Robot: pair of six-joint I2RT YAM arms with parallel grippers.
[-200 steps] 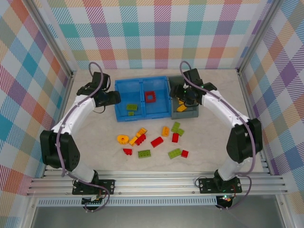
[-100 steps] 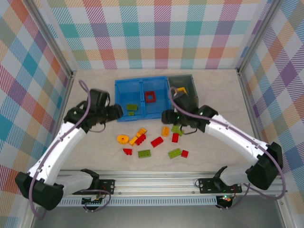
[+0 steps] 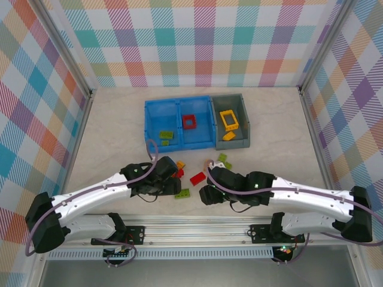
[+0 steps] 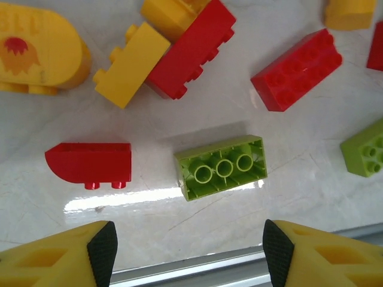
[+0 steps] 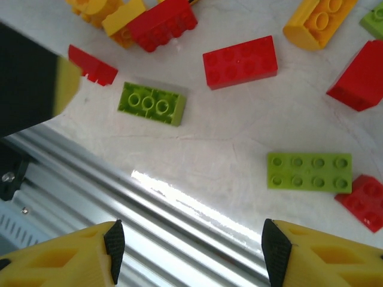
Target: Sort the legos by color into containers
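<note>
Early stage. Left hand (image 4: 188,239) is spread and empty, hovering just short of an upturned green brick (image 4: 221,167). Right hand (image 5: 188,248) is also spread and empty, over the near edge of the desk (image 5: 239,119). Most legos (image 4: 296,69) lie loose mid-desk, with red, green and yellow mixed. Far side: blue bin (image 3: 179,101) has green bits in the left compartment and a red frame (image 3: 190,122) in the right. Grey bin (image 3: 236,144) has a yellow frame (image 3: 228,119) plus one orange piece. I'd say the bulk is unsorted.

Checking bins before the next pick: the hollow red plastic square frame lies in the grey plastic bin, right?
No. The top external view shows the hollow red plastic square frame lying in the right compartment of the wide blue plastic bin, not the grey plastic bin.
</note>
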